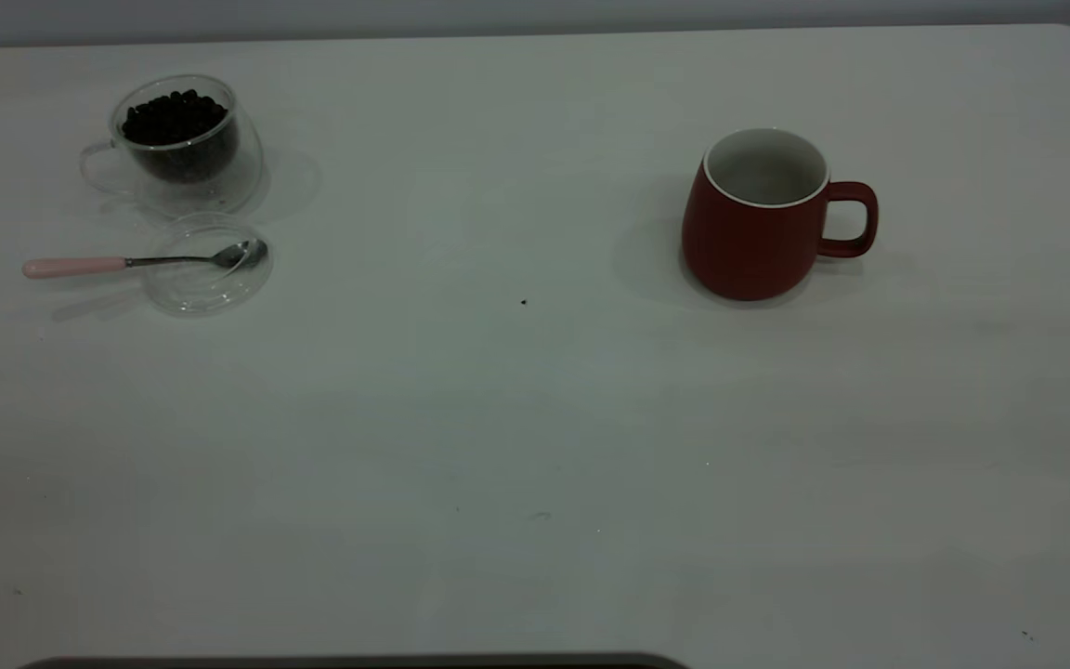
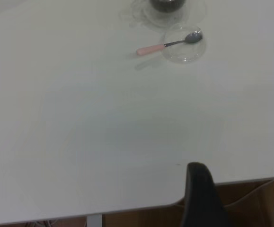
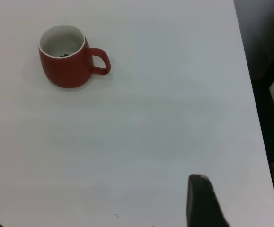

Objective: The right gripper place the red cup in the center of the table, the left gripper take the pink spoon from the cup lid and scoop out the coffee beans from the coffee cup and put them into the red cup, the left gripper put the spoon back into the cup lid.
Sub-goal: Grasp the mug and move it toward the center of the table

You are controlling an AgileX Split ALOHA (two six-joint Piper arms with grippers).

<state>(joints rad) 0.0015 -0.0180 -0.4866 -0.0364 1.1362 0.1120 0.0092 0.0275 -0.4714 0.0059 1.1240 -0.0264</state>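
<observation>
The red cup (image 1: 758,223) stands upright on the right half of the table (image 1: 516,418), toward the far side, its loop handle pointing right in the exterior view. Its white interior looks mostly bare there; the right wrist view shows a few small dark bits at the bottom, too small to tell what they are.

Well apart from it, at the far left of the table, the coffee cup (image 1: 184,144) stands upright with its transparent handle pointing left, holding a heap of coffee beans (image 1: 173,116) that reaches near the rim. Just in front of it, on the near side, the cup lid (image 1: 205,279) lies flat on the table; whether the two touch cannot be told. The pink spoon (image 1: 140,261) lies with its long axis running left to right: the metal bowl rests in the lid toward its right edge, and the pale pink handle sticks out over the lid's left rim, ending above the table.

No arm shows in the exterior view. The left gripper (image 2: 200,196) appears only as a single dark finger over the near table edge in its own wrist view, well apart from the spoon; the right gripper (image 3: 200,201) likewise shows as one dark finger, well apart from the red cup. Neither touches or holds anything visible, and the left is open, but how far the right is spread cannot be told.
</observation>
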